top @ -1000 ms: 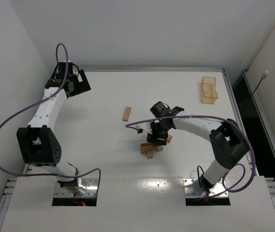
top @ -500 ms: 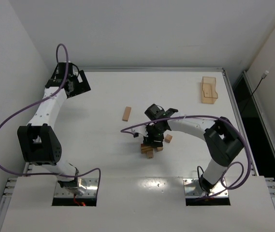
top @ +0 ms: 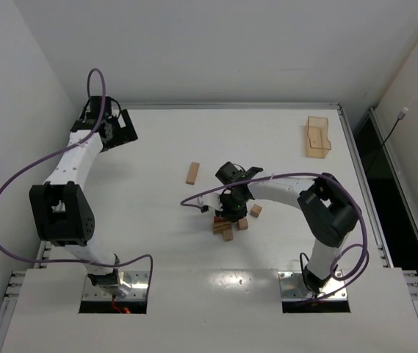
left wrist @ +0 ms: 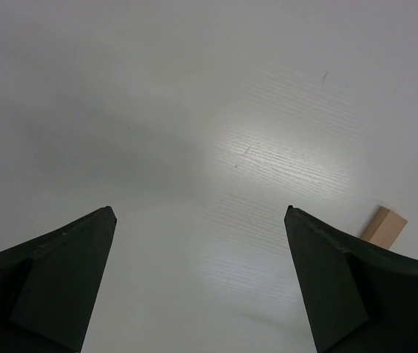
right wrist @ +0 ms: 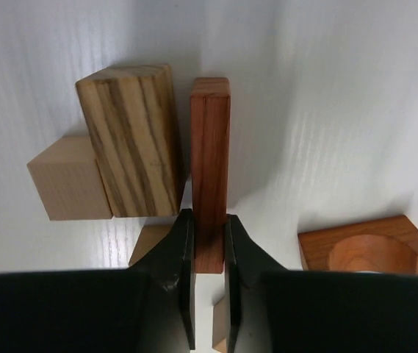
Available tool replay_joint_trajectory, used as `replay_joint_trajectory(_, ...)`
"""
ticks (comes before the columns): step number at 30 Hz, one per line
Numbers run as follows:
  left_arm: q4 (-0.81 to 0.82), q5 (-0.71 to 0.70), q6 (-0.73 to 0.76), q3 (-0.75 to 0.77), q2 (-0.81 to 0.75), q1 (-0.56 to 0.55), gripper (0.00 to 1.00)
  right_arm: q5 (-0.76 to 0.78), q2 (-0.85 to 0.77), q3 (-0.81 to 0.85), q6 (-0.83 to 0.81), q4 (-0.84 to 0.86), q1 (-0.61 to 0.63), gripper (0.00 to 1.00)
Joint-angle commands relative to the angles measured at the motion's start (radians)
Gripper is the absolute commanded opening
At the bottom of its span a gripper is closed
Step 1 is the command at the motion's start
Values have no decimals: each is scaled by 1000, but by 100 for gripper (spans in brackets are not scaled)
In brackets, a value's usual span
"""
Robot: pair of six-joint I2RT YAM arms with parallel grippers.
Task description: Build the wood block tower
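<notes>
Right gripper [right wrist: 209, 228] fingers clamped on reddish bar [right wrist: 210, 147]; striped block [right wrist: 131, 140] just left of bar; left gripper [left wrist: 199, 213] fingers wide apart; tan block [left wrist: 385, 226] just outside one finger

The left arm [top: 76, 158] is stretched toward the far left corner, the left gripper [left wrist: 200, 217] spread wide. The right arm [top: 289, 187] is folded inward, the right gripper [right wrist: 209, 228] clamped on a reddish bar [right wrist: 210, 147].

Right gripper [top: 231, 208] moved toward the tabletop's left edge and dropped onto the pile [top: 227, 225] mid-tabletop. Its jaws went from part open to clamped on a thin reddish bar [right wrist: 210, 158]. Right elbow [top: 330, 209] swung left with it. Small block [top: 253, 211] on the pile's right side is now uncovered. Left arm [top: 62, 213] shifted slightly near its base.
</notes>
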Motion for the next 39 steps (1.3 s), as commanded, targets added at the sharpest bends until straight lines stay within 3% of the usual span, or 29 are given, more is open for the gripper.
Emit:
replay_joint_trajectory(1, 4, 5, 14, 50, 1, 17, 99, 9, 9, 46, -11, 26, 7, 0)
replay_joint_trajectory(5, 4, 5, 14, 50, 1, 17, 99, 9, -66, 69, 19, -29, -16, 0)
replay_joint_trajectory(8, 22, 5, 14, 35, -22, 17, 99, -17, -164, 115, 131, -39, -42, 0)
replay_joint_trajectory(12, 44, 14, 14, -9, -59, 17, 99, -106, -178, 234, 469, 33, -108, 0)
replay_joint_trajectory(15, 44, 14, 23, -19, -59, 17, 99, -264, -89, 277, 641, 90, -143, 0)
replay_joint_trajectory(18, 20, 2, 35, 1, -49, 17, 99, -419, 59, 346, 948, 154, -181, 0)
replay_joint_trajectory(22, 20, -9, 58, 1, -49, 17, 99, -447, 175, 336, 1296, 317, -200, 0)
replay_joint_trajectory(25, 20, -27, 67, 1, -60, 17, 99, -421, 248, 389, 1456, 369, -200, 0)
replay_joint_trajectory(30, 10, -38, 77, -19, -60, 17, 99, -312, 317, 423, 1608, 441, -212, 0)
replay_joint_trajectory(39, 10, -38, 77, -28, -50, 27, 99, -220, 338, 424, 1665, 440, -254, 0)
